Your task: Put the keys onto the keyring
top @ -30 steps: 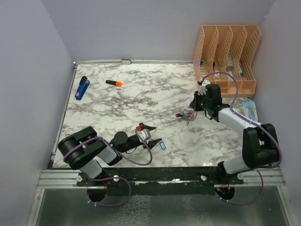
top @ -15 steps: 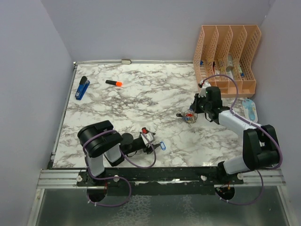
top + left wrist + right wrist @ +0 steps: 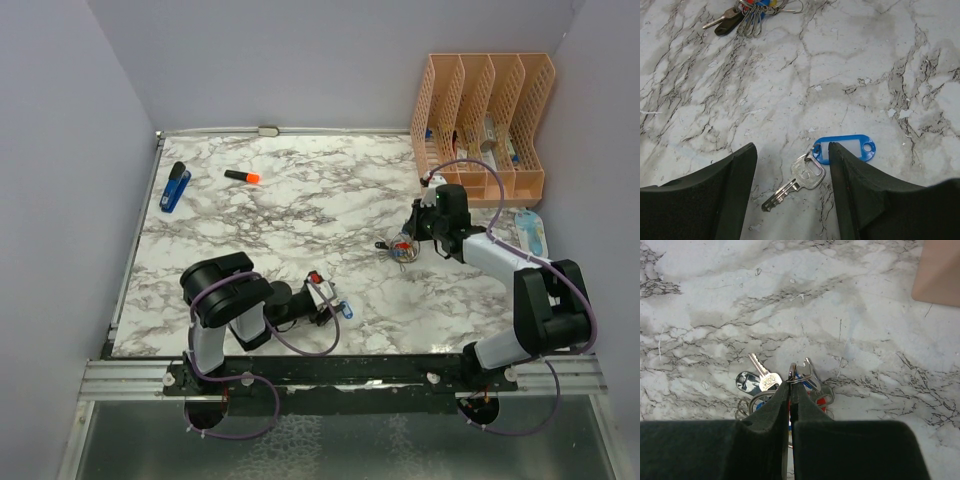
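A silver key (image 3: 801,180) with an oblong blue tag (image 3: 846,149) lies flat on the marble table near the front edge; it also shows in the top view (image 3: 345,309). My left gripper (image 3: 791,167) is open, low over the table, its fingers on either side of the key and tag. I see no second tagged key. The keyring (image 3: 799,380) with its cluster of keys and coloured tags lies at mid-right (image 3: 398,248). My right gripper (image 3: 791,385) is shut on the wire ring. The cluster also shows at the top of the left wrist view (image 3: 752,12).
An orange file rack (image 3: 482,120) stands at the back right, with a pale packet (image 3: 531,232) in front of it by the right wall. A blue stapler (image 3: 175,187) and an orange-capped marker (image 3: 242,177) lie at the back left.
My left gripper has come down and now straddles the tagged key. My right gripper has shifted slightly, still on the keyring.
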{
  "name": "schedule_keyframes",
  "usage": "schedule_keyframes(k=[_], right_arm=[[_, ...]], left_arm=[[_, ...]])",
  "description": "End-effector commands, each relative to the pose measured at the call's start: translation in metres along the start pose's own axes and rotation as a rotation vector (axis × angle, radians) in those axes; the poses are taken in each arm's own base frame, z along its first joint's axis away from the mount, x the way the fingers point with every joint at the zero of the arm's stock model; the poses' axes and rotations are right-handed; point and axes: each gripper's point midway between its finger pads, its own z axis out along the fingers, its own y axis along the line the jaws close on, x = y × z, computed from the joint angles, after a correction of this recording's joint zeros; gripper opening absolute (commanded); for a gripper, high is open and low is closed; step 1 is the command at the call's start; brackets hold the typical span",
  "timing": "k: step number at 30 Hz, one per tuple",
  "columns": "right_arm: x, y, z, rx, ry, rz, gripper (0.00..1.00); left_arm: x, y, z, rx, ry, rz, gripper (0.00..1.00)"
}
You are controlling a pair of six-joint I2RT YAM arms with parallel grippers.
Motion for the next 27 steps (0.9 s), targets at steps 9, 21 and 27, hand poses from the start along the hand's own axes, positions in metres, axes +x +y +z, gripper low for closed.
schedule_keyframes(k=[9,21,27], right_arm=[[-0.001,-0.001,0.004,-0.011,-0.022,-0.001,0.01],[0.002,-0.001,0.004,-0.009,-0.021,-0.003,0.01],[0.002,-0.001,0.004,-0.011,-0.021,-0.004,0.01]], left_arm=[[-0.054,0.013,0.009,-0.053,-0.221,0.071,0.58],[-0.050,0.014,0.017,-0.054,-0.216,0.055,0.44],[-0.050,0.015,0.017,-0.056,-0.216,0.057,0.35]])
